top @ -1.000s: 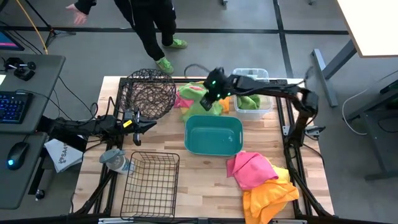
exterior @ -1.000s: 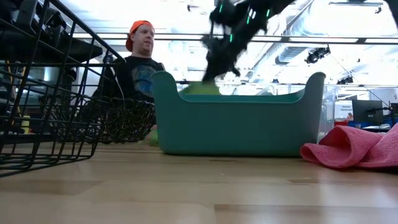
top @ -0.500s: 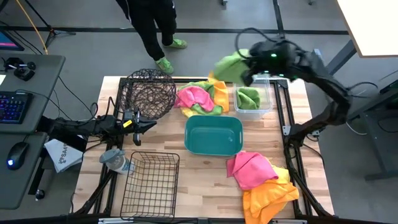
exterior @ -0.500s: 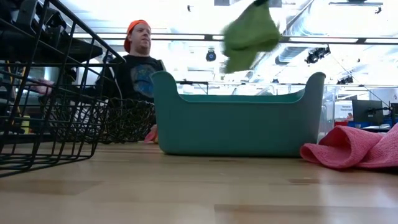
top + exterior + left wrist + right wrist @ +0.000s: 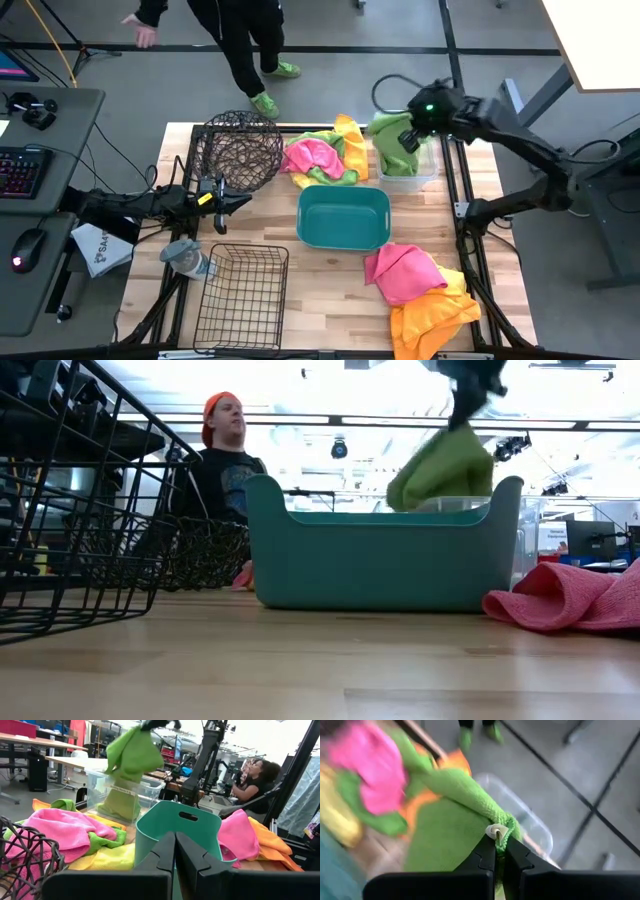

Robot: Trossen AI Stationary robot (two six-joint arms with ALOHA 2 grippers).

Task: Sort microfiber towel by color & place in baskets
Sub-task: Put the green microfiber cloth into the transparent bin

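The right gripper [image 5: 499,851] has its jaws clamped on a fold of a bright green fuzzy microfiber towel [image 5: 392,131], which hangs below them over the clear plastic bin [image 5: 432,168], itself holding another green cloth [image 5: 120,805]. The left gripper [image 5: 174,851] waits with jaws together beside the round dark wire basket [image 5: 238,150], facing the teal plastic tub [image 5: 343,216] on the wooden counter [image 5: 320,290].

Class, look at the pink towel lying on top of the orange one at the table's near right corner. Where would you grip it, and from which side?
Grip the pink towel at a raised fold near its middle, coming straight down from above. It lies crumpled, draped partly over the orange towel, so a pinch on the upper ridge probably lifts pink alone; an edge grab risks catching orange too.
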